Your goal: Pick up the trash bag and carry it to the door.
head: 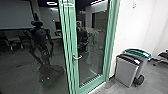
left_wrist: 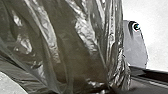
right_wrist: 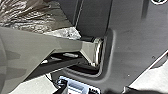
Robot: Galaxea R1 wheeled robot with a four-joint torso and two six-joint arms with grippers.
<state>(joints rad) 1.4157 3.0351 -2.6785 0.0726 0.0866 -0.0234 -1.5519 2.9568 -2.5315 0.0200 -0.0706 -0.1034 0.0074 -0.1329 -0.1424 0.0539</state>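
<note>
A dark, shiny, crinkled trash bag (left_wrist: pixel 75 45) hangs large and close in the left wrist view, its folds gathering toward one edge. Part of the same kind of dark plastic, the trash bag (right_wrist: pixel 32 17), shows in the right wrist view beside the robot's own grey and black parts. In the head view a green-framed glass door (head: pixel 72 45) stands ahead with a silver handle (head: pixel 77 58). How the fingers of either gripper stand cannot be made out.
Two grey bins, one with a dark lid (head: pixel 126 71) and one with a green lid (head: pixel 137 53), stand by the white wall right of the door. A robot's reflection (head: pixel 41 45) shows in the dark glass at left. A dark chair (head: pixel 163 55) is at the far right.
</note>
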